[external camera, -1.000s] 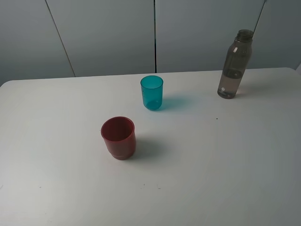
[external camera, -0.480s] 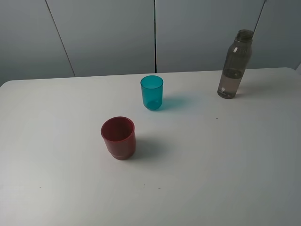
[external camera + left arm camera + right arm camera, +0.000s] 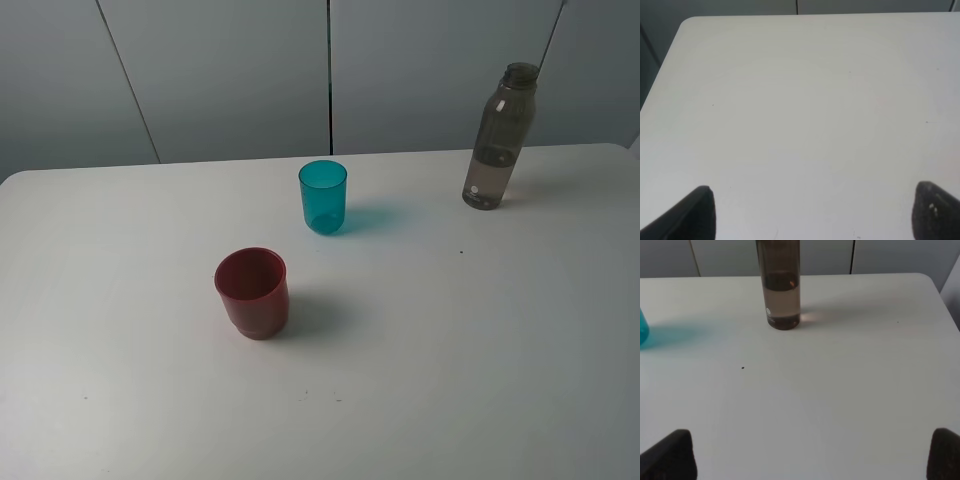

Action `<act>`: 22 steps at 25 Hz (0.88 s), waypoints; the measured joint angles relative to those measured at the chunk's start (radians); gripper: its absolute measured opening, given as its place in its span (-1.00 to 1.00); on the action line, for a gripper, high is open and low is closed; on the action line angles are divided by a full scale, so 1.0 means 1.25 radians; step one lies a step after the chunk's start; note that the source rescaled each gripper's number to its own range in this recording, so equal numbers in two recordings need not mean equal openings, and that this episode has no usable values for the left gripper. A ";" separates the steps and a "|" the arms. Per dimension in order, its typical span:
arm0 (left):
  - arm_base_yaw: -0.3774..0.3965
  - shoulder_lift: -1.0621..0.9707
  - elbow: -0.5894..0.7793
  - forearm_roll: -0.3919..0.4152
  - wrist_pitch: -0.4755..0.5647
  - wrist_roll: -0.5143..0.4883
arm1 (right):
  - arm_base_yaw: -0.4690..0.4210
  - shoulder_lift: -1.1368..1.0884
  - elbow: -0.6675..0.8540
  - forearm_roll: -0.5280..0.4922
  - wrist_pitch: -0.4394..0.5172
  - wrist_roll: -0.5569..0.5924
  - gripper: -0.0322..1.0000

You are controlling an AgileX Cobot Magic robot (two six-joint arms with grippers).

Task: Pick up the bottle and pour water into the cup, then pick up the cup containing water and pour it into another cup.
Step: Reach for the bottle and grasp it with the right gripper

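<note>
The right jaws stand wide apart with nothing between them, their dark tips at the two edges of the right wrist view over bare tabletop [image 3: 840, 390]. The bottle [image 3: 782, 290] stands upright ahead of them, well apart and roughly in line with the gap. The left jaws are just as wide and equally empty, looking onto plain tabletop with none of the task's things in sight. Over the last second nothing has shifted: in the high view no arm has entered, and the bottle [image 3: 498, 140] stays at the far right of the tabletop, the teal cup [image 3: 323, 196] near the far middle, and the red cup [image 3: 252, 292] nearer and a little to the left, all upright and well apart. The bottle holds water in its lower part; both cups look empty, though the red one is opaque. This stillness suggests the task has not yet begun, and the first step, the right arm reaching forward to close on the bottle, still lies ahead.
</note>
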 joint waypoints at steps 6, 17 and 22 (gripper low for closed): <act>0.000 0.000 0.000 0.000 0.000 0.000 | 0.000 0.000 0.000 0.000 0.000 0.000 1.00; 0.000 0.000 0.000 0.000 0.000 0.000 | 0.000 0.000 0.000 0.000 0.000 0.000 1.00; 0.000 0.000 0.000 0.000 0.000 0.000 | 0.000 0.000 0.000 0.000 0.000 0.007 1.00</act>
